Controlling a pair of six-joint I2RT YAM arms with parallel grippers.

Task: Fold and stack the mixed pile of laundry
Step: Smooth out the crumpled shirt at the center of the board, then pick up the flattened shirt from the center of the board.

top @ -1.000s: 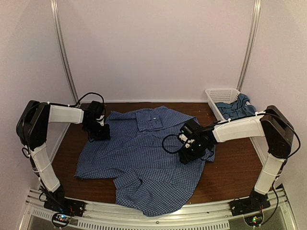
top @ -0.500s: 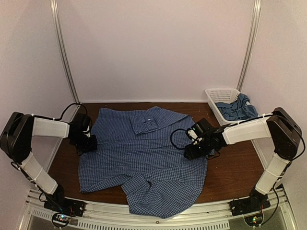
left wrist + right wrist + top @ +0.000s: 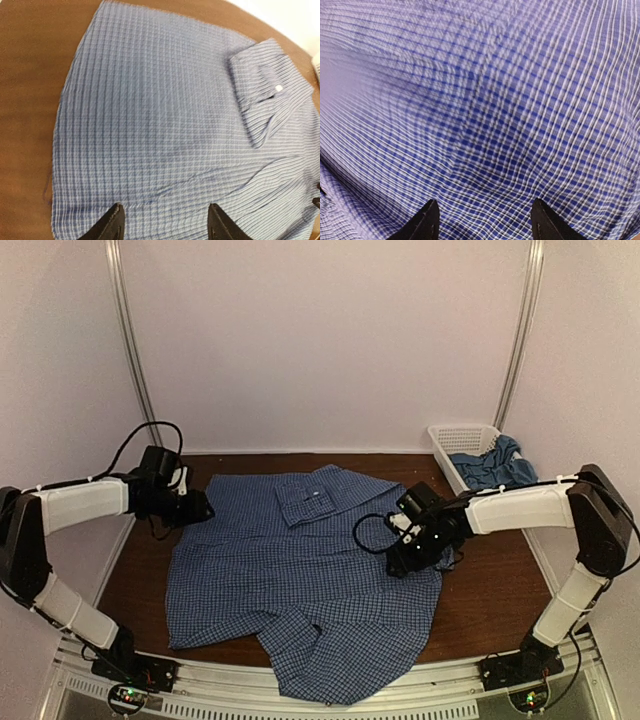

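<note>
The blue-and-white checked shirt (image 3: pixel 300 570) lies spread flat on the brown table (image 3: pixel 490 600), collar (image 3: pixel 305 498) toward the back. My left gripper (image 3: pixel 200 508) hovers at the shirt's back-left edge. In the left wrist view its jaws (image 3: pixel 166 215) stand open over the checked cloth (image 3: pixel 165 125), holding nothing. My right gripper (image 3: pixel 400 560) is low over the shirt's right edge. Its jaws (image 3: pixel 485 210) are open too, with only cloth (image 3: pixel 480 100) close beneath them. The teal t-shirt (image 3: pixel 490 465) lies crumpled in the basket at the back right.
A white lattice basket (image 3: pixel 455 435) stands in the back-right corner against the wall. Bare brown table shows left of the shirt (image 3: pixel 30 100) and on the right in front of the basket. White walls close in on three sides.
The left gripper pulled the shirt's left side outward, then opened and rose off it. The shirt now lies flatter and slightly closer to the front. The right gripper barely moved.
</note>
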